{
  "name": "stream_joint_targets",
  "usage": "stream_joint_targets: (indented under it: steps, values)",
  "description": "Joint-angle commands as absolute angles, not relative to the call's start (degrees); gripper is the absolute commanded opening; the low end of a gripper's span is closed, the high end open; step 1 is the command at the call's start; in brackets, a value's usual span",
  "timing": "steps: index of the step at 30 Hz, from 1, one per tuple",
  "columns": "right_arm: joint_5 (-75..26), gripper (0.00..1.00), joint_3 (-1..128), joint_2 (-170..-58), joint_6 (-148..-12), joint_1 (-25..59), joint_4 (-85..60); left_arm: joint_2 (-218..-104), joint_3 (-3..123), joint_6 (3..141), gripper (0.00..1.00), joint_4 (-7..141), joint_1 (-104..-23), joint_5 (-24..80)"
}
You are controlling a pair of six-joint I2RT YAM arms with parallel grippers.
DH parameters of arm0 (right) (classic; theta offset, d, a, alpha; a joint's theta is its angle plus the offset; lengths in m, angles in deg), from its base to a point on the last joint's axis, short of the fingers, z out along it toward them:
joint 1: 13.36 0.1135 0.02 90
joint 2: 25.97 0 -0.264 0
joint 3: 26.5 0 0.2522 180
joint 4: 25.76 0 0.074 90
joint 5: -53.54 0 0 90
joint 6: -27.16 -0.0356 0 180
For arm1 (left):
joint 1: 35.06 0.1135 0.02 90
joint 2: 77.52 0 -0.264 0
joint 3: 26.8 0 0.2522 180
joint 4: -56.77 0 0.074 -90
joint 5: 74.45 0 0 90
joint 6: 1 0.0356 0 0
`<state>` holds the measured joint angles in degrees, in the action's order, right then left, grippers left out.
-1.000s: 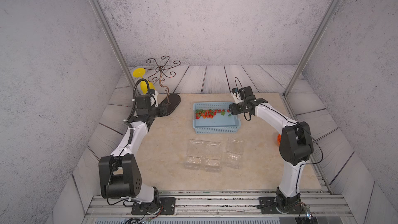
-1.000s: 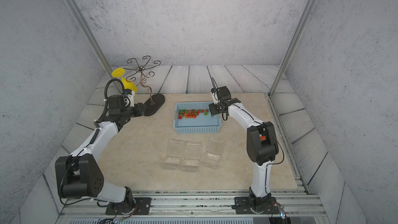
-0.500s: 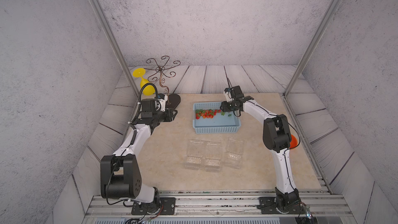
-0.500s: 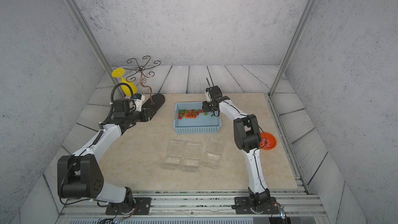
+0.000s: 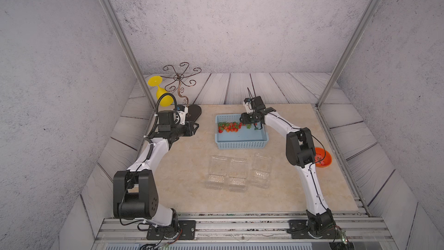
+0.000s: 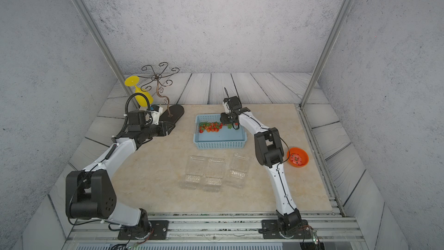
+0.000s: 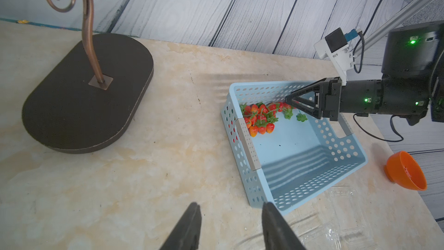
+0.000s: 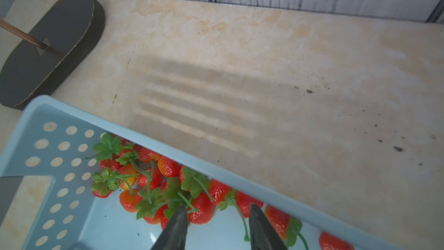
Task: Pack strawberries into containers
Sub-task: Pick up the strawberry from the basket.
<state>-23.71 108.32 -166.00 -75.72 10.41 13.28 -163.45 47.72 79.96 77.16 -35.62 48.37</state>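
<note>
Strawberries strung along the basket's far wall, the right tool poised at their end.

The strawberries lie in a tangled row against the far wall of the blue basket. The right tool hangs low at the row's right end, jaws apart, with no berry between its tips yet. The left tool, open and empty, hovers over the bench well apart from the fruit. The clear containers wait in front of the basket, apparently empty.
</note>
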Motion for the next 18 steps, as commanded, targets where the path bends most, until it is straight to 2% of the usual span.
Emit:
stream_joint_targets:
  steps: [1, 9, 18]
  values:
    - [-22.2, 0.44, 109.8, -169.2, -77.2, 10.6, 13.0, -164.2, 48.5, 80.7, 0.46, 76.4, -36.1, 49.1]
    - [-20.3, 0.44, 113.0, -172.6, -79.9, 10.6, 11.7, -164.8, 48.7, 80.7, 0.46, 76.5, -36.2, 49.3]
    - [-18.2, 0.38, 115.0, -174.9, -82.1, 10.7, 11.2, -165.1, 49.0, 80.8, 0.46, 76.7, -36.1, 49.6]
